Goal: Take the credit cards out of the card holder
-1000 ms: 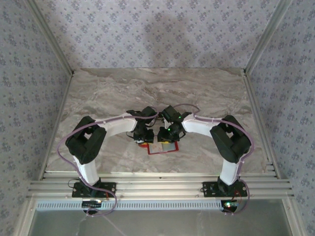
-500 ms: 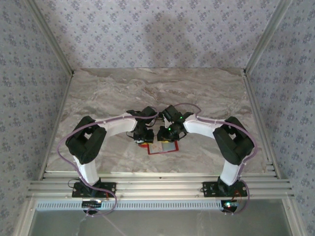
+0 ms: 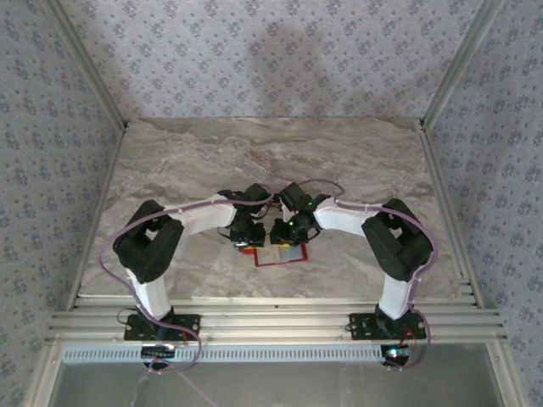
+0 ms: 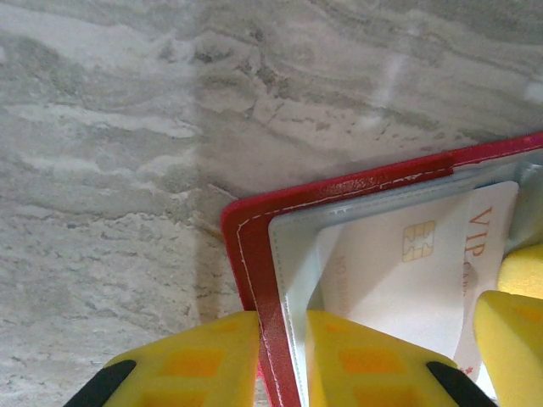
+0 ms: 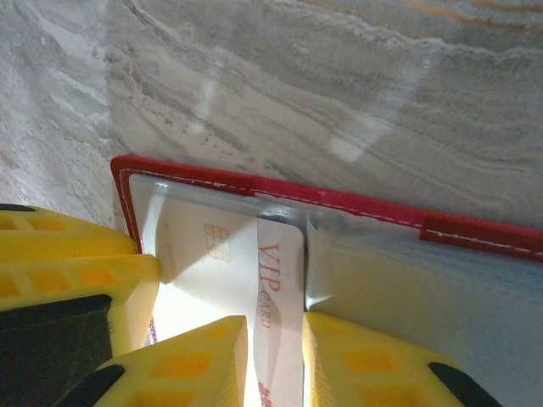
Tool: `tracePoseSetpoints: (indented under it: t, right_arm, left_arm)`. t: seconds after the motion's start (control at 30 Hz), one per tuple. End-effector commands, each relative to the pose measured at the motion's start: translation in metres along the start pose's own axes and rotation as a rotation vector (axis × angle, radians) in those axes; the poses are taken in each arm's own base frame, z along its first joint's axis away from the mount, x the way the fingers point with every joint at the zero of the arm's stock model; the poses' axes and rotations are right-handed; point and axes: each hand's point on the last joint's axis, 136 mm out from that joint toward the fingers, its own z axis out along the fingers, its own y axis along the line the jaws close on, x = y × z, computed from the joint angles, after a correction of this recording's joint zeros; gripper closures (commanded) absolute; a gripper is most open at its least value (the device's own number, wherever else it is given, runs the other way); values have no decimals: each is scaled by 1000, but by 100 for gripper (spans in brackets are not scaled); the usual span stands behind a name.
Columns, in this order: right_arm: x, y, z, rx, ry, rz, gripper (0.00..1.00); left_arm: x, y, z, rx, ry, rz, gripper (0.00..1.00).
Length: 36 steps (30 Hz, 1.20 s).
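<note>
The card holder (image 4: 339,186) is not yet clamped by the left pincer (image 4: 282,356), nor the credit cards (image 5: 273,271) by the right pincer (image 5: 276,365); straight withdrawal is advised.

Probably a lab booth: wallpapered walls (image 3: 280,51), marble table (image 3: 254,153).

Open red card holder (image 3: 284,257) lying flat on the marble table (image 3: 254,161), with the credit cards (image 4: 399,271) still in their pocket.

The holder is a thin red bifold with pale stitching along its rim and greyish clear pockets inside. It lies face-up near the table's front edge, about midway across. The top card's whitish face shows at the pocket, with a gold chip and orange "VIP" lettering. It sits slightly askew to the red border, close to one corner.
</note>
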Motion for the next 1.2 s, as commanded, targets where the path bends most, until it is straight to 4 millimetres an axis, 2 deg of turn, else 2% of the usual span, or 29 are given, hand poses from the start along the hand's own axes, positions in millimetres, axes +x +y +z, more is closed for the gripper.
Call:
tracePoseSetpoints:
  t: [0.0,0.37,0.53,0.93,1.17]
  right_arm:
    - [11,-19,10,66,39,3,74]
    - [13,-23,8,95,40,6,73]
    - [15,-12,14,-20,54,13,74]
    - [7,3,10,-279,29,68,79]
    - [6,3,9,-334,23,80,84]
  left_arm:
    - [19,23,13,-101,78,2,78]
    - [20,28,14,-133,87,5,79]
    - [21,28,15,-132,91,5,79]
    - [21,30,18,-142,98,3,79]
    - [21,32,16,-163,94,11,79]
